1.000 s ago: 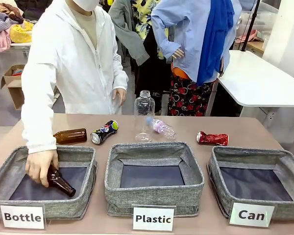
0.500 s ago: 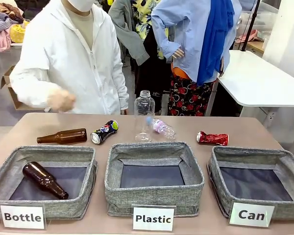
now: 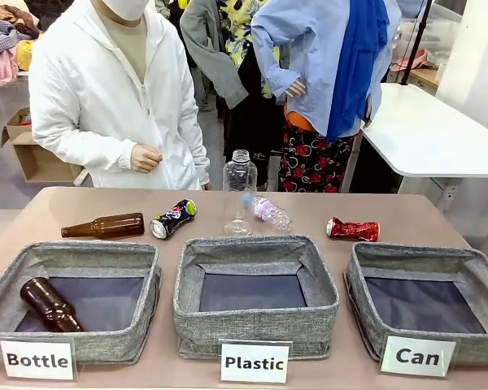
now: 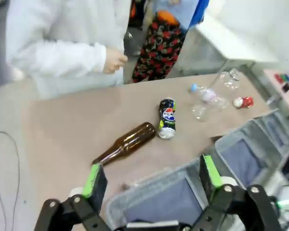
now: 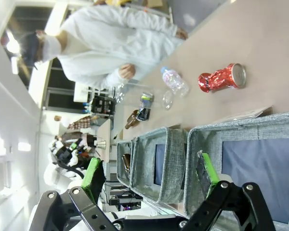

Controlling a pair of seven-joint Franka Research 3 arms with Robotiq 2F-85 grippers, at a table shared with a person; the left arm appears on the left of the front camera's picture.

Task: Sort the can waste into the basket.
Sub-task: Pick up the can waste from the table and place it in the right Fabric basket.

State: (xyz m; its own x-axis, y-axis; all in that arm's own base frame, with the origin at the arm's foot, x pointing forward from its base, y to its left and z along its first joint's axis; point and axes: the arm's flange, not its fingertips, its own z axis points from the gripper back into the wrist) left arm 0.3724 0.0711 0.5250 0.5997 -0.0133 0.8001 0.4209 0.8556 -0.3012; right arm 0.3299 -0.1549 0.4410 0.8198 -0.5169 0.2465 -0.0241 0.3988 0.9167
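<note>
While left pincer (image 4: 151,171) and right pincer (image 5: 150,168) stand wide and empty, two cans lie on the counter (image 3: 415,210), outside the basket (image 3: 427,252).
Blue can (image 3: 173,218): on its side, just beside a brown bottle (image 3: 104,227), well apart from the grey "Can" basket. Crushed red can (image 3: 353,230): on its side, just behind that basket's far rim.

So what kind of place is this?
Probably a robot lab practising rubbish sorting: a Bottle bin, Plastic bin and Can bin sit on one table, the left gripper and right gripper hang open above, and a person in white stands behind.
</note>
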